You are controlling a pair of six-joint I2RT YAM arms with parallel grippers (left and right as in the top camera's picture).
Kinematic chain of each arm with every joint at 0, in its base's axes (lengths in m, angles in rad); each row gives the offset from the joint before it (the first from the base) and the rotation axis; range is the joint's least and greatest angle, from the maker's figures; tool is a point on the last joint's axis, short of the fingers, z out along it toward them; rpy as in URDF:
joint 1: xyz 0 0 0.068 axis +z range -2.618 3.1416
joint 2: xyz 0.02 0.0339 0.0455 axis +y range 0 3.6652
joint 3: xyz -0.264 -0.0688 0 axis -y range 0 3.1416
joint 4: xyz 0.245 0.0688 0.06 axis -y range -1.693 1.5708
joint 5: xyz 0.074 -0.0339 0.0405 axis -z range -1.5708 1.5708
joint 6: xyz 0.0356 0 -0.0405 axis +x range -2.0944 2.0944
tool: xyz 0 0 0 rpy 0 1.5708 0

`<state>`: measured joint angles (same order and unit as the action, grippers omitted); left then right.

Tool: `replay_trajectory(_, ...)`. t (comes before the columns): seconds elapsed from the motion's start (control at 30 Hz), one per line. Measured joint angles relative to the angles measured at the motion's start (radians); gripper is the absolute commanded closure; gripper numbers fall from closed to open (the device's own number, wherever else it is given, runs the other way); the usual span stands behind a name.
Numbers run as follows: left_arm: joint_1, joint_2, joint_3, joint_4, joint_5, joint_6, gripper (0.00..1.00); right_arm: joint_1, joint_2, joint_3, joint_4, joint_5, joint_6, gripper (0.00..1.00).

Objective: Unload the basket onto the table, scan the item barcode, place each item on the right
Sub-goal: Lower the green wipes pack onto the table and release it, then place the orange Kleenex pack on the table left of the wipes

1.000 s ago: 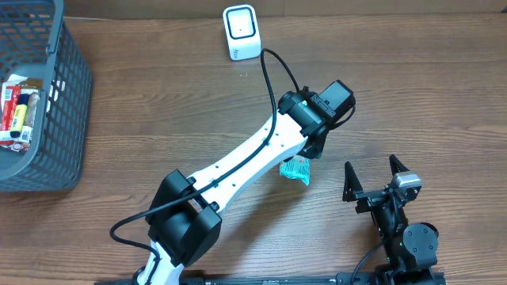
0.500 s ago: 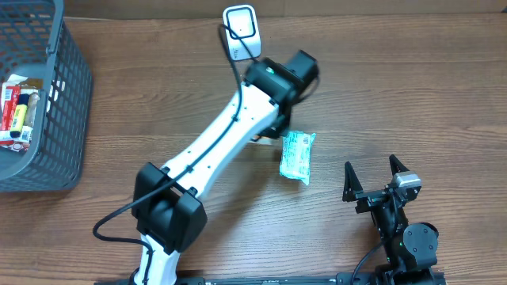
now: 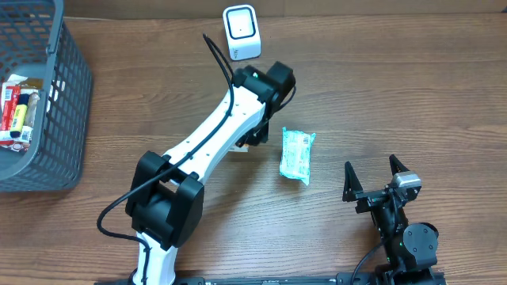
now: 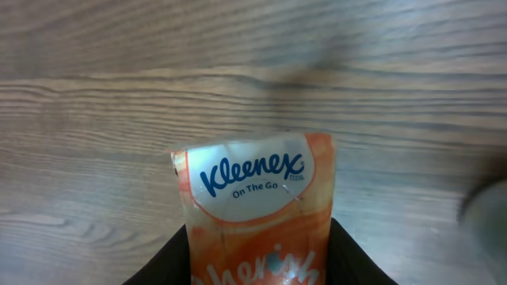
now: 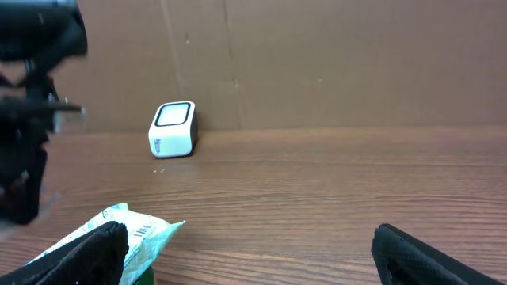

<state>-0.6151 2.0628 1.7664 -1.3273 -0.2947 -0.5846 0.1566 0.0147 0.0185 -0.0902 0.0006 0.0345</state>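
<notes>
Brown wood fills most of your left wrist view, and the orange and white Kleenex tissue pack (image 4: 257, 198) sits between the two black fingers (image 4: 162, 265) of your left tool (image 4: 259, 237). The tool is closed narrowly onto the pack's sides. The logo end points away from the camera, over the brown wooden desk (image 3: 412, 87). You cannot tell from this view whether the pack touches the wood.

From overhead, the pack is almost wholly hidden under the white arm. You can place it only beneath the wrist, left of the teal plastic packet (image 3: 297, 156) and apart from the white box-shaped scanner (image 3: 241, 32). The scanner stands upright at the far edge of the desk. The teal packet lies flat on the wood by itself, near the left arm but not touching it.

Your right tool (image 3: 371, 168) stands at the near right of the desk, fingers spread wide and holding nothing. Its wrist camera looks across the wood to the scanner (image 5: 173, 129), with the teal packet (image 5: 119, 229) just beside its left finger.

A grey plastic mesh basket (image 3: 71, 103) at the far left holds a few small packages.
</notes>
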Motion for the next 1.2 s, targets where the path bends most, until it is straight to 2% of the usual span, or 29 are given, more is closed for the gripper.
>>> replay_trajectory(0.23,0.000,0.000,-0.203,0.193,-0.005,-0.011,0.67,0.000,0.000,0.000,0.000,0.000,0.000,0.00)
replay_trajectory(0.43,0.000,0.000,-0.266,0.251,0.000,-0.012,0.54,0.000,0.000,0.000,0.000,0.000,-0.001,0.00)
replay_trajectory(0.5,0.000,0.000,-0.268,0.252,0.004,-0.014,0.49,0.000,0.000,0.000,0.000,0.000,0.000,0.00)
replay_trajectory(0.73,0.003,0.000,-0.249,0.184,0.007,-0.014,0.47,0.000,0.000,0.000,0.001,0.000,0.000,0.00)
replay_trajectory(0.93,0.045,-0.017,-0.127,0.121,0.070,0.006,0.46,0.000,0.000,0.000,0.000,0.000,-0.001,0.00)
replay_trajectory(1.2,0.092,-0.058,-0.114,0.074,0.135,0.043,0.51,0.000,0.000,0.000,0.000,0.000,0.000,0.00)
